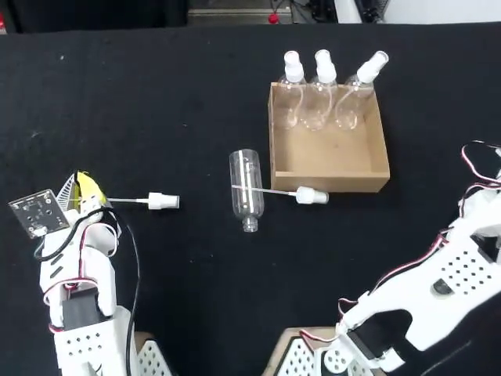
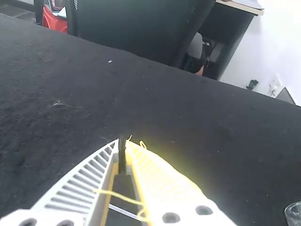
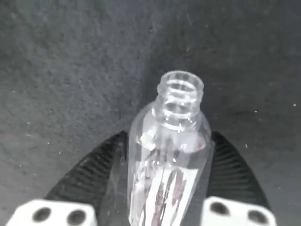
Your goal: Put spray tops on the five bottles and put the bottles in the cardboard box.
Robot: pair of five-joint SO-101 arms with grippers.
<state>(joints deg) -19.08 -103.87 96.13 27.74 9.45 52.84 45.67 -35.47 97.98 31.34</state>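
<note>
From high up, the left claw (image 1: pixel 88 192) sat by a loose spray top (image 1: pixel 163 201), its arm folded low. A lying bottle (image 1: pixel 246 190) rested near the cardboard box (image 1: pixel 329 182), which held three topped bottles (image 1: pixel 317 110).

In the left wrist view, the left claw (image 2: pixel 123 143) had its tips together over the black table (image 2: pixel 141 94).

In the right wrist view, the right claw (image 3: pixel 168 136) squeezed a topless bottle (image 3: pixel 164 169).
</note>
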